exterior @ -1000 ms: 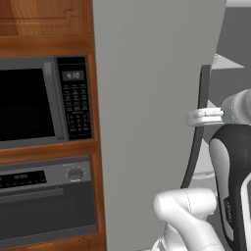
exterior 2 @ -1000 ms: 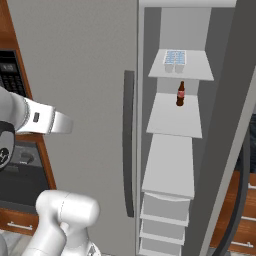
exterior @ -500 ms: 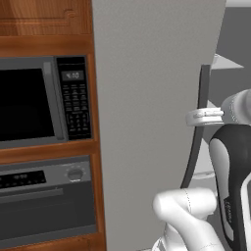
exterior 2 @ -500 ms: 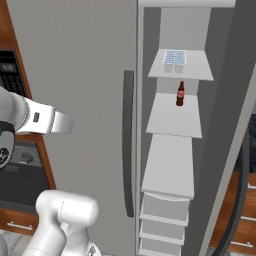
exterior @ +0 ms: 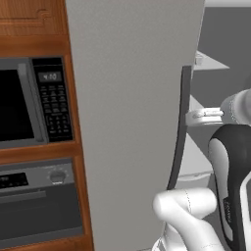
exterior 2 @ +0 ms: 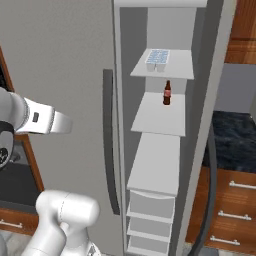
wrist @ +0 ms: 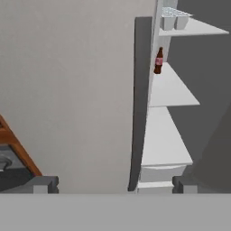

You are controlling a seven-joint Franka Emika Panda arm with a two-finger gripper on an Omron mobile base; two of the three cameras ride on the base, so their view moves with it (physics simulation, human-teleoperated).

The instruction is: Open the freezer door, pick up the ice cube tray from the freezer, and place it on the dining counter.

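Standing open already, the freezer door [exterior 2: 212, 125], swung out to the right, baring the freezer [exterior 2: 160, 165] interior of pale shelves and drawers. Sitting on the top shelf, toward the front edge, the ice cube tray [exterior 2: 157, 58], pale blue-white, untouched. Resting alone 1 shelf lower, a small dark bottle [exterior 2: 167, 93] with a red label. Hanging in front of the closed grey panel [exterior: 132, 122] at the left, the gripper [wrist: 115, 184], jaws spread wide and holding nothing, 2 dark fingertips [wrist: 43, 184] framing the long curved handle [wrist: 137, 103] and the shelves beyond. Pointing toward the compartment rather than into it, well apart from the tray high above in the hand view. Showing at the left, a black-fronted microwave [exterior: 29, 103] in a wooden cabinet, not part of the job. Judging progress: step 1 of 3 looking complete, with the door open. Remaining: raising and reaching to the top shelf, closing on the tray, then carrying it to the dining counter [exterior 2: 232, 140], glimpsed as black marbled stone at the right.
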